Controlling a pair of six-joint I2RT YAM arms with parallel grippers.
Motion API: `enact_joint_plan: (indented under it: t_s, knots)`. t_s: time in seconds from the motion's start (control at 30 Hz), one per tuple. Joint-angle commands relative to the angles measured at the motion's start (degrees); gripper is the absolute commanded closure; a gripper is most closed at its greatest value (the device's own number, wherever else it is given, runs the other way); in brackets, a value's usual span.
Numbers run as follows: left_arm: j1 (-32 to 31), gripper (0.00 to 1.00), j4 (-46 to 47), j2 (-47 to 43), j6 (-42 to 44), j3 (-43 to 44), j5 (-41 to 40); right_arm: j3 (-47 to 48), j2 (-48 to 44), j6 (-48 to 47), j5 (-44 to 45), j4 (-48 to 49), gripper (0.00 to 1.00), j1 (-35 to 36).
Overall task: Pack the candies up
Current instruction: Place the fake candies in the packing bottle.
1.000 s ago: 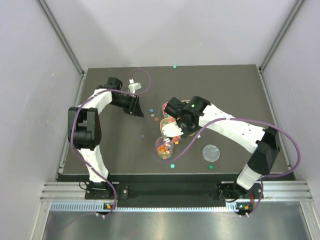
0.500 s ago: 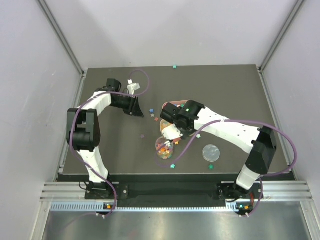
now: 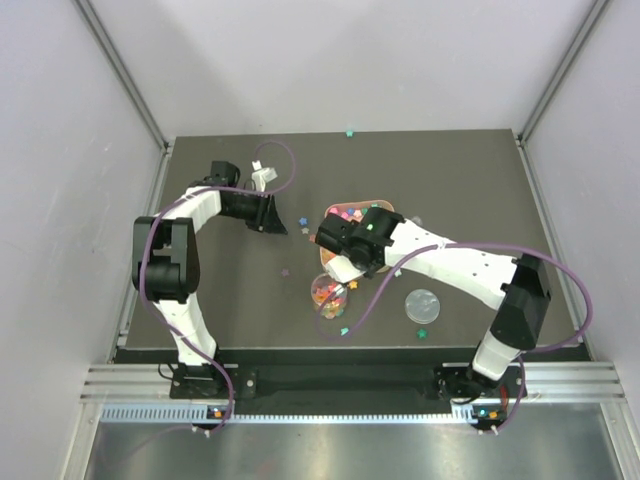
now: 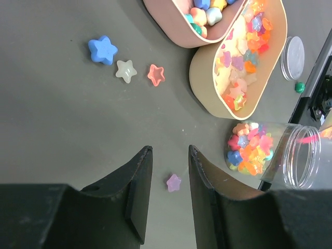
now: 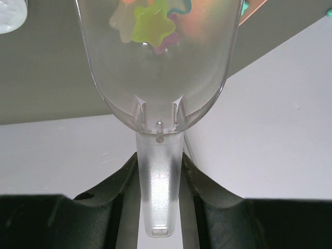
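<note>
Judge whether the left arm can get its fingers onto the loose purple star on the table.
Probably yes. The left gripper is open and empty, and the purple star lies on bare table, seen in line with the gap between its fingers. The jar lies off to the side.

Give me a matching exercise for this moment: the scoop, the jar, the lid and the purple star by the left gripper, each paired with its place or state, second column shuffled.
Things
1. scoop
2. jar
3. lid
4. purple star

Places or states
A. on the table, in line with the gap of the open left gripper
B. handle clamped in the right gripper
C. lying flat, off its container
D. holds a heap of mixed candies

Pairs: 1-B, 2-D, 3-C, 4-A
</note>
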Motion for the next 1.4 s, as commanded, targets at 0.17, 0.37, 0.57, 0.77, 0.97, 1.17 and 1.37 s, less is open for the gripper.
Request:
enact_joint_plan:
  t_s: [0.17,0.37,0.57,0.77,0.97,1.17,1.37]
  knots:
    - [1.33,0.61,2.58,-1.72,0.12,-0.31,2.67,3.08,0.83,-2.37,4.49,-6.88,1.0,2.22]
    - [1.6,0.61,2.92,-1.45,-0.14,-0.31,2.84,3.96,0.74,-3.42,5.54,-6.79,1.0,2.66]
    - [1.69,0.61,2.84,-0.93,-0.32,0.21,3.02,5.19,0.83,-4.57,6.77,-6.79,1.0,3.01]
    - [1.69,0.61,2.49,-0.31,-0.41,1.27,3.72,5.63,0.56,-5.8,6.69,-6.79,1.0,2.31]
    - [1.16,0.61,1.26,-0.49,-0.15,1.71,3.73,8.96,4.07,-5.45,2.03,-6.71,1.0,-10.16]
    - [-1.21,0.62,-1.47,-1.1,1.35,4.25,2.14,18.87,12.51,-2.46,-2.8,-6.62,1.0,-19.83]
    - [-4.19,0.71,-7.84,1.25,1.61,19.13,8.44,29.41,19.96,0.96,-12.71,-3.73,1.0,-21.43]
